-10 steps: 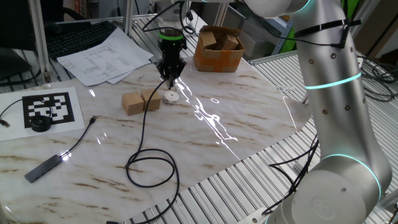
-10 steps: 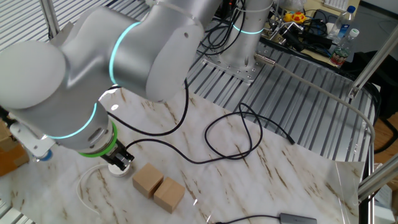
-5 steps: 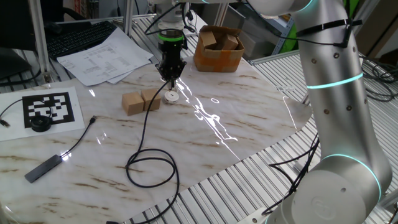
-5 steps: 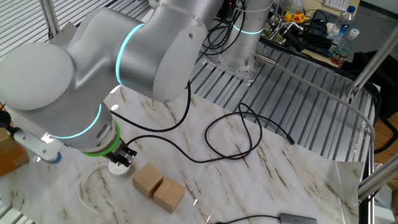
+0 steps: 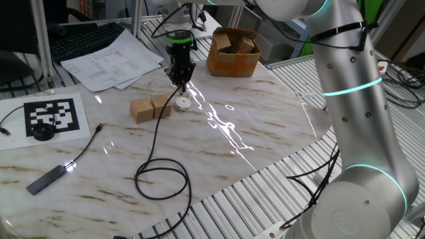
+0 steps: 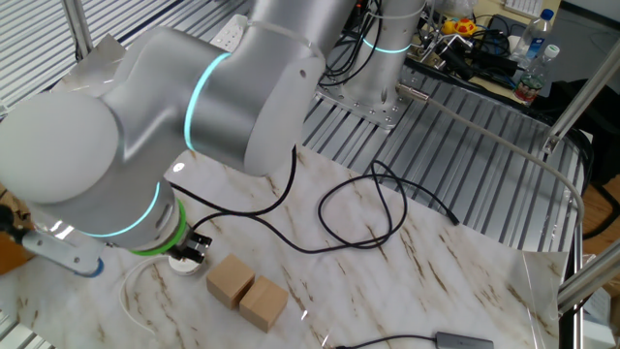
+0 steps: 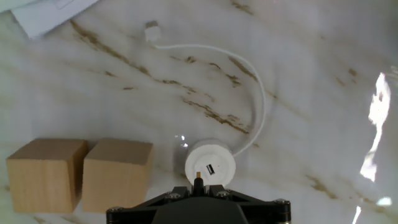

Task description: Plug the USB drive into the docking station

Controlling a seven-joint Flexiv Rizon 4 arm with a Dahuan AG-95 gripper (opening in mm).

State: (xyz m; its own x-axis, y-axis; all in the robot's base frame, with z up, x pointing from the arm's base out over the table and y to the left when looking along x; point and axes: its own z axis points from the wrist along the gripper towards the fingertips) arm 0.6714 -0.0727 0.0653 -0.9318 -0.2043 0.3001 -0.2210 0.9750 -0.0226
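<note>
Hand view: the USB drive (image 7: 198, 182) hangs tip-down just over the slot of the docking station (image 7: 210, 164).
The hand (image 5: 181, 81) is nearly closed, pinching the USB drive, whose black cable (image 5: 154, 136) runs down across the counter (image 5: 265, 119) into a loop near the front edge. The white disc sits on the marble just beside two tan blocks (image 7: 81, 174), touching neither; its white cord (image 7: 249, 93) curves away to a small plug lying loose. In one fixed view a cardboard box (image 5: 233, 52) stands at the far edge behind the hand, papers (image 5: 113, 60) lie toward the far left corner, and a printed marker (image 5: 55, 115) lies at the left edge.
</note>
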